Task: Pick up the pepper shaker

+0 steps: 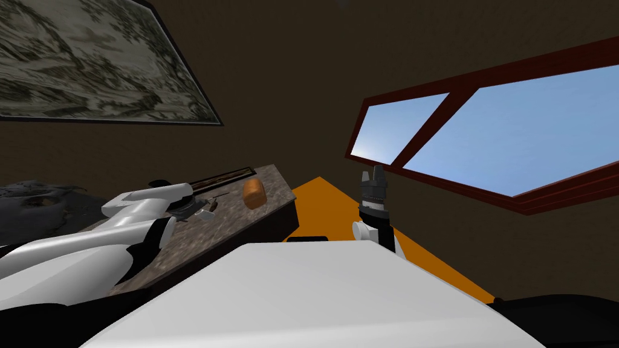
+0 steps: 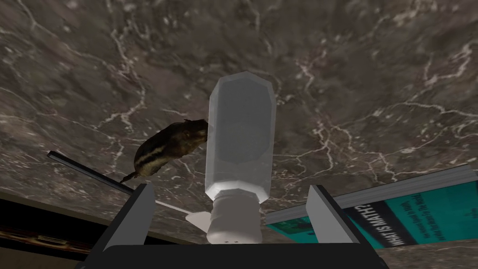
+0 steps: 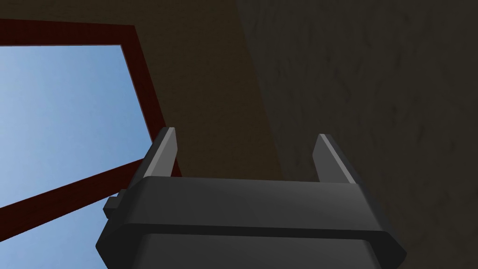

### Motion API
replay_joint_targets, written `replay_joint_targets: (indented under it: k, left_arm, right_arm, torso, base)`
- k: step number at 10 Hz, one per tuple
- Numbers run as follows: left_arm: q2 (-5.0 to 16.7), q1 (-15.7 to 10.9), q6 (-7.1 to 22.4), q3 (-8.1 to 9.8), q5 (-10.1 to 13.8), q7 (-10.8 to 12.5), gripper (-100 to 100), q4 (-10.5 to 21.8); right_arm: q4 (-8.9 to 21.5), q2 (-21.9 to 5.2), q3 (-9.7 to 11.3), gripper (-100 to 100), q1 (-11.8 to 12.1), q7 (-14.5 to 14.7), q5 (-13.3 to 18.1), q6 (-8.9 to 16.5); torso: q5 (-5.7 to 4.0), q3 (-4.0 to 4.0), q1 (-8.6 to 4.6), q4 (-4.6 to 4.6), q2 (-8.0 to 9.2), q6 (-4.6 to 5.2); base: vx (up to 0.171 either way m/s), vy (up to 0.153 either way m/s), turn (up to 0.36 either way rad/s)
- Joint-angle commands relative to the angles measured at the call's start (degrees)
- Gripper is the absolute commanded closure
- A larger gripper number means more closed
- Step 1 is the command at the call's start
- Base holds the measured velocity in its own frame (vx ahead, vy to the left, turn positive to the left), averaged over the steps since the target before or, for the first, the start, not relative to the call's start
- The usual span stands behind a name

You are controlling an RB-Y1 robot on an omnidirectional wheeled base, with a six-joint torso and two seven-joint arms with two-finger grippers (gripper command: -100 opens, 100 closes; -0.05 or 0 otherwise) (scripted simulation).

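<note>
left gripper (image 2: pixel 232 187) spread wide around the shaker (image 2: pixel 240 135), not touching, bench (image 2: pixel 373 70) underneath, right gripper (image 3: pixel 247 134) raised, released too

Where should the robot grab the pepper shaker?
Probably grab the pepper shaker by its narrow white cap, coming straight from the cap end. The open fingers of the left gripper stand either side of it, and a brown rodent figure presses against the wider body.

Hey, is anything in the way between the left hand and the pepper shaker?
Nothing visible. The pepper shaker sits between the open fingers of the left hand, apart from both. A small brown animal figure touches the shaker's side beyond one finger, and a teal book lies beyond the other. Neither seems to block the closing path.
</note>
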Motion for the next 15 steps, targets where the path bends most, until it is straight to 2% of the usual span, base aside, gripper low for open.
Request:
replay_joint_targets:
  k: [1, 4, 5, 6, 7, 10, 11, 15]
  left_arm:
    - [-0.66, -2.86, -1.84, 0.84, -2.52, -2.86, -100, 2.86]
    - [-0.66, -4.21, -1.84, 0.84, -2.52, -3.23, -100, 6.03]
    - [-1.35, -7.01, -3.51, 1.75, -4.98, -6.1, -100, 8.47]
    - [-1.35, -8.14, -3.51, 1.75, -4.98, -6.35, -100, 9.59]
    - [-1.35, -8.14, -3.51, 1.75, -4.98, -6.35, -100, 11.61]
    - [-1.44, -7.85, -3.22, 1.8, -4.94, -6.17, -100, 11.05]
    - [-1.43, -7.91, -3.32, 1.79, -4.95, -6.23, 100, 11.18]
    - [-1.43, -7.9, -3.3, 1.78, -4.95, -6.23, 100, 11.17]
  right_arm:
    - [0.0, 0.0, 0.0, 0, 0.0, 0.0, 0.0, 0.0]
    - [0.0, 0.0, 0.0, 0, 0.0, 0.0, 0.0, 0.0]
    - [0.0, 0.0, 0.0, 0, 0.0, 0.0, 0.0, 0.0]
    - [0.0, 0.0, 0.0, 0, 0.0, 0.0, 0.0, 0.0]
    - [0.0, 0.0, 0.0, 0, 0.0, 0.0, 0.0, 0.0]
    - [0.0, 0.0, 0.0, 0, 0.0, 0.0, 0.0, 0.0]
    - [0.0, 0.0, 0.0, 0, 0.0, 0.0, 0.0, 0.0]
    - [0.0, 0.0, 0.0, 0, 0.0, 0.0, 0.0, 0.0]
  torso:
    - [0.0, 0.0, 0.0, 0.0, 0.0, 0.0]
    - [-0.01, 0.0, -0.05, 0.0, 0.0, 0.0]
    - [0.0, 0.0, 0.0, 0.0, 0.0, 0.0]
    - [0.0, 0.0, -0.05, 0.0, 0.0, 0.0]
    - [-0.02, 0.0, -0.09, 0.0, 0.0, 0.01]
    - [0.0, 0.0, 0.02, 0.0, 0.0, -0.01]
    - [0.01, 0.0, 0.02, 0.0, 0.0, -0.01]
    - [0.01, 0.0, 0.03, 0.0, -0.01, 0.0]
  base:
    - [-0.002, -0.016, 0.039]
    - [-0.003, -0.013, 0.009]
    - [-0.004, -0.018, 0.043]
    - [-0.005, -0.026, 0.028]
    - [-0.002, -0.012, -0.007]
    - [0.0, 0.0, 0.0]
    - [0.0, 0.0, 0.0]
    - [0.0, 0.0, 0.0]
